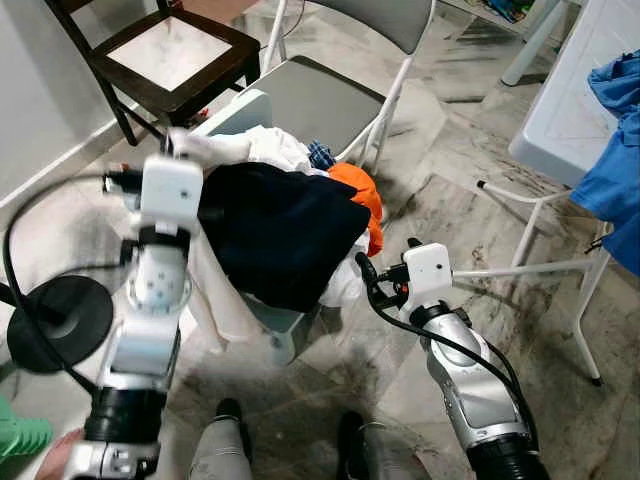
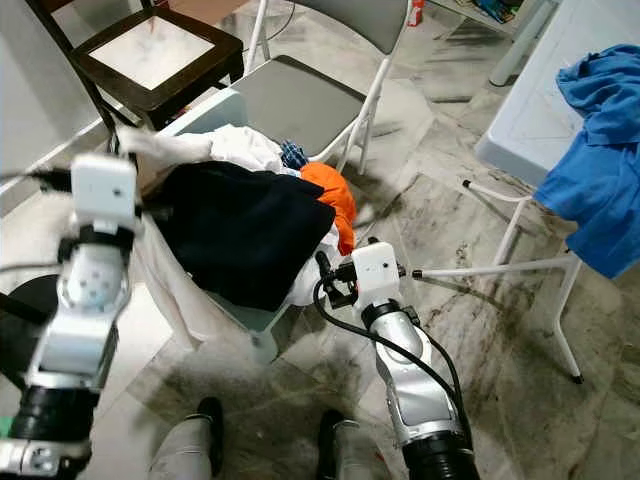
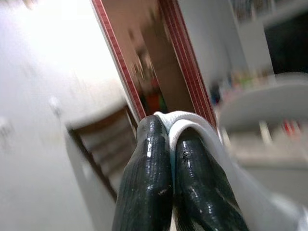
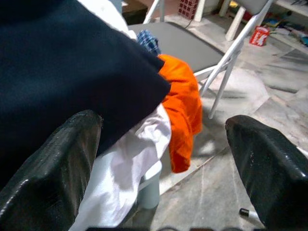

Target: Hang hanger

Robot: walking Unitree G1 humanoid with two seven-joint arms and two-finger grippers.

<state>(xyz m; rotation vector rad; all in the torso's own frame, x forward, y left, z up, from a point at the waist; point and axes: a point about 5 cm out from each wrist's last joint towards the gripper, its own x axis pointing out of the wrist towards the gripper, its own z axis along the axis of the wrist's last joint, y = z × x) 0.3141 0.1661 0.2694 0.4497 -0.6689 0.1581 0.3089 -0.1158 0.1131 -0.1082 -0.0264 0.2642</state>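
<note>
The left gripper (image 1: 183, 140) is raised above the laundry basket (image 1: 285, 325), blurred, with a white garment (image 1: 215, 290) hanging from it along the basket's side. The basket is heaped with a navy garment (image 1: 280, 230) and an orange garment (image 1: 368, 200). It stands on a grey marble floor (image 1: 450, 200), before a grey folding chair (image 1: 310, 95) and a dark wooden chair (image 1: 170, 50).

In the right eye view the right gripper (image 2: 325, 265) is low, just beside the heap, and a blue cloth (image 2: 600, 150) lies over a white table (image 2: 530, 110).

In the left wrist view the two fingers are closed tight on a white band (image 3: 180, 118). It folds over the fingertips and its long axis continues past one finger. I cannot tell if this is cloth or part of a hanger.

In the right wrist view the fingers (image 4: 57, 159) are spread wide, holding nothing, and point at the navy, white and orange garments.
</note>
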